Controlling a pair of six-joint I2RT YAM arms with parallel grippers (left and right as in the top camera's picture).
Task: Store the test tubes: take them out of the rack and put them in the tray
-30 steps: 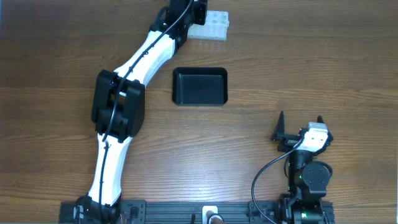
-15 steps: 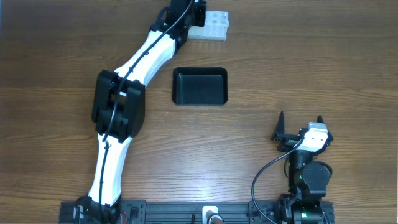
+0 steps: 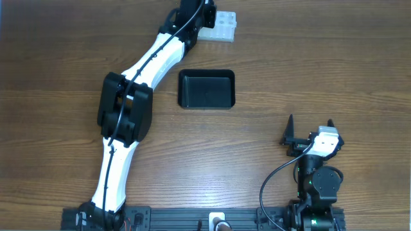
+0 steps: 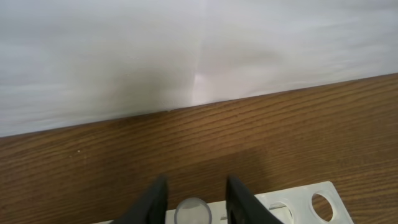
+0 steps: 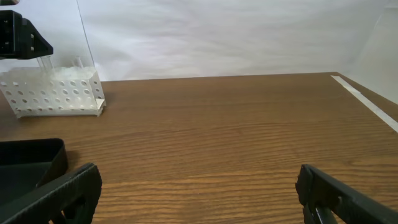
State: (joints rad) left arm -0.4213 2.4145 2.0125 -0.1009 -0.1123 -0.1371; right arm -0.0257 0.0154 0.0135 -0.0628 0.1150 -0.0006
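Left gripper, fingers spread, is straddling a clear round-topped test tube standing in the white perforated plastic rack, likely aligning to pinch it; right gripper is idling wide open, well clear of the black rectangular plastic tray.

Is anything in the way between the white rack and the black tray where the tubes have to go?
No, nothing that can be seen. Only bare wooden table lies between the rack and the tray, and the tray is empty, so the way looks open.
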